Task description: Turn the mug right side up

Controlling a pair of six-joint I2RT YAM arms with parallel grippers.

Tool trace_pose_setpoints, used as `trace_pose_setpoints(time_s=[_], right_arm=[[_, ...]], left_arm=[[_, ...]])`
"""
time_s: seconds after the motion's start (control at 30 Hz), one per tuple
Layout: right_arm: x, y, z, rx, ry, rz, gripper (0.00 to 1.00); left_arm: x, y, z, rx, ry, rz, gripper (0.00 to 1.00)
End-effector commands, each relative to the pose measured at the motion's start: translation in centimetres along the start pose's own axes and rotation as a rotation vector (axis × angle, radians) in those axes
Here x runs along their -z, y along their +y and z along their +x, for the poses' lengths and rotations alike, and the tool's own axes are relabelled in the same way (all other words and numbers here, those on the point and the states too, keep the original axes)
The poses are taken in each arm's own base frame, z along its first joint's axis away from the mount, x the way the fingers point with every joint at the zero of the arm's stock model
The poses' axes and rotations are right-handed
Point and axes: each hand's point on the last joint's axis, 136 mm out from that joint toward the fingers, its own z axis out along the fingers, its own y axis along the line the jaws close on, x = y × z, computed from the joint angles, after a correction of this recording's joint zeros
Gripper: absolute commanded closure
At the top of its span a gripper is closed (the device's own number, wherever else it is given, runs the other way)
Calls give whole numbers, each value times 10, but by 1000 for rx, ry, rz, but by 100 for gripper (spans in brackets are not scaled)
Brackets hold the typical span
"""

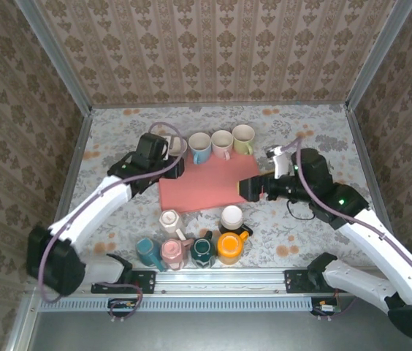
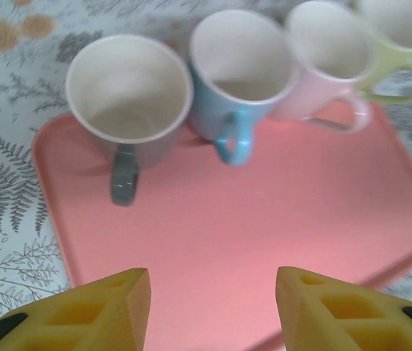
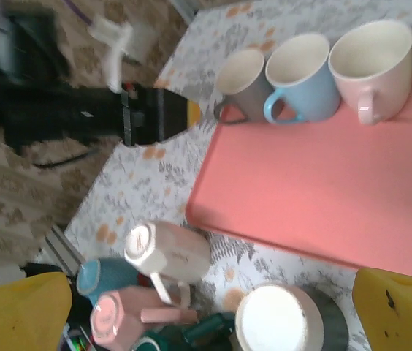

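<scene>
Grey mug [image 2: 129,95] upright on tray [image 2: 264,219], left end of row; L claw [image 2: 213,307] spread, empty, looks like release step. R claw [image 3: 210,307] wide open near upside-down white mug [image 3: 272,320]. Next likely: pinch, flip.

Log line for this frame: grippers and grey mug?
left gripper: open above tray | grey mug: upright on tray, free | right gripper: open over right end of tray

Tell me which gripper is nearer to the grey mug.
Left. The left gripper is right beside the grey mug; the right gripper is over the tray, at its opposite corner.
</scene>
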Motion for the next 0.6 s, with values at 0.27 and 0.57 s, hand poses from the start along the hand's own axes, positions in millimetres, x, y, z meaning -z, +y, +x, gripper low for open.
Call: trace_pose_setpoints(time_s=[0.27,0.57], right_arm=[[-41,58,72,615,299,-104,5],[-74,85,156,1088,531,-326,2]], left_arm=[[62,2,73,-5,140,70,46],[74,5,95,-91,213,98,46]])
